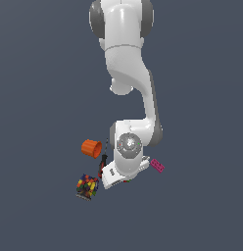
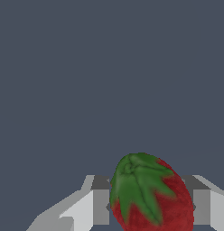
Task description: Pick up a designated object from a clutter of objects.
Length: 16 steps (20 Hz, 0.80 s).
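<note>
A: How was the strawberry (image 2: 152, 194) seen?

B: It was seen as a small, round, red fruit with a green leafy top. It was shown big and close in the wrist view, right between the two grey fingers (image 2: 100, 205) of the gripper (image 2: 150, 203). The fingers were pressed in on both its sides, so the strawberry was held.

A: Was much open room seen around it?

B: Yes. Only plain dark floor was shown past the fruit in the wrist view. No other thing was seen touching it there.

A: What was shown only in the exterior view?

B: The white arm (image 1: 131, 78) was seen reaching down over the clutter. An orange cup (image 1: 91, 148) was lying on its side at the exterior view's left. A red-and-black screwdriver (image 1: 102, 165) was just beside the arm. A container of coloured pieces (image 1: 86, 186) was below the cup. A pink brick (image 1: 157, 165) was at the right. The strawberry was almost hidden there by the arm.
</note>
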{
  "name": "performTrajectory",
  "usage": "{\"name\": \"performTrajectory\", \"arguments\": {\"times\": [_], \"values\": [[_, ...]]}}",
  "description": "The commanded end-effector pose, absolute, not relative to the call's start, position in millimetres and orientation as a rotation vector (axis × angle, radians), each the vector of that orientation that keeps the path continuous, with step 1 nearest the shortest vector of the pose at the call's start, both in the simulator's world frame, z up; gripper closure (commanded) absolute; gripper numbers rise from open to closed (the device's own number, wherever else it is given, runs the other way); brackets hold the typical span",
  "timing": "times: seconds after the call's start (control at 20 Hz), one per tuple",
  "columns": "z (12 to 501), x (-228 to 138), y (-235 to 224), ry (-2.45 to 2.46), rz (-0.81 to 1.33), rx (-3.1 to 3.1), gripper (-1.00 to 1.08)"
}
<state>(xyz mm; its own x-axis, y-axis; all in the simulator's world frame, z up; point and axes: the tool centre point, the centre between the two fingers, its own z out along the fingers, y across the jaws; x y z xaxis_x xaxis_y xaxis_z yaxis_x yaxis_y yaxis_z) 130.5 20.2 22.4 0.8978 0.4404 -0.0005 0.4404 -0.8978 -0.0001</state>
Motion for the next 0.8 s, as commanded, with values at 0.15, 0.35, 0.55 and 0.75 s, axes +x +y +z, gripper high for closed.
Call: {"name": "performTrajectory", "arguments": {"times": [0.15,0.35,0.55,0.75], "values": [[22.8,130.4,20.2,-0.710,0.000,-3.060,1.08],[28.7,129.2,17.3,-0.710,0.000,-3.060,1.08],[42.6,126.1,10.6,-0.710,0.000,-3.060,1.08],[65.1,121.3,-0.4,-0.710,0.000,-3.060,1.08]]}}
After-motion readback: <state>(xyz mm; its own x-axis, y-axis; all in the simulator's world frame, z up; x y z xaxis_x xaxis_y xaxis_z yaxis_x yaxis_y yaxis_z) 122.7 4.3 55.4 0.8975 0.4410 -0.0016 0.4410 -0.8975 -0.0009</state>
